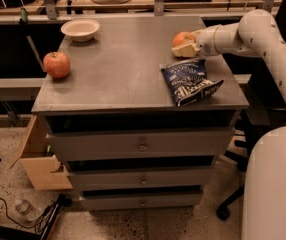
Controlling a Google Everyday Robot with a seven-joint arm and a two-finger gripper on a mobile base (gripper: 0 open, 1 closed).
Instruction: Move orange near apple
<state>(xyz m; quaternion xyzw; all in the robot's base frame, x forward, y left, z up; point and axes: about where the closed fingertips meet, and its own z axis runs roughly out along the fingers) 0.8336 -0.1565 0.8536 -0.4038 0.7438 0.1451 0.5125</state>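
The orange (182,37) rests on the grey cabinet top (128,69) at the back right. My gripper (185,43) reaches in from the right and is shut around the orange, with one cream finger (185,50) against its front side. The orange still sits on the top. The red apple (56,64) stands far away at the left edge of the top, well apart from the orange and the gripper.
A dark blue chip bag (189,81) lies just in front of the gripper. A white bowl (80,29) stands at the back left. The cabinet has drawers (142,146) below. An open cardboard box stands on the floor at the lower left.
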